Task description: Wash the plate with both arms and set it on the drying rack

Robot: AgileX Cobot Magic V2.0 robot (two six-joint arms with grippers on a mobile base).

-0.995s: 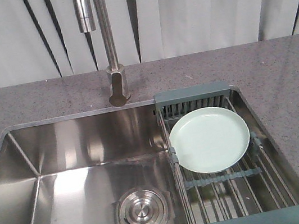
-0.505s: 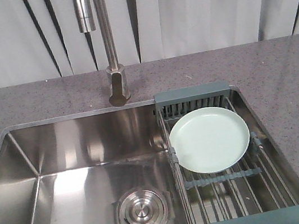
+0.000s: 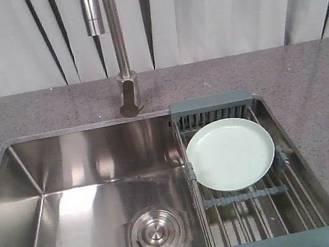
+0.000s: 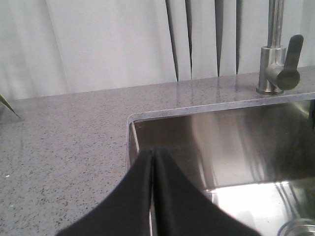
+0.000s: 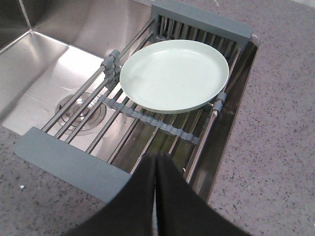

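- From the front view I see the plate (image 3: 231,154) lying face up on the drying rack (image 3: 262,208), toward the rack's far end, just short of the far grey-blue end piece.
- The drying rack spans the right side of the sink (image 3: 84,167), its thin metal rods running front to back and a crossbar passing just under the plate's near edge.
- In the right wrist view the plate (image 5: 174,75) rests flat on the rods, and nothing is touching it.
- My right claw (image 5: 155,162) has its two dark fingers pressed together with only a thin seam between them; it grips nothing and hovers over the tabletop to the right of the drying rack's near end, apart from the plate.
- My left claw (image 4: 153,157) is likewise closed to a thin seam and empty, pointing toward the far left corner of the sink (image 4: 221,142), where the basin meets the tabletop (image 4: 64,132).
- The faucet (image 3: 118,49) rises from the speckled grey tabletop (image 3: 307,76) behind the sink, and the round drain strainer (image 3: 157,232) sits in the basin floor left of the rack.
- At the lower right edge of the front view a small dark shape is visible; I cannot tell what it is.
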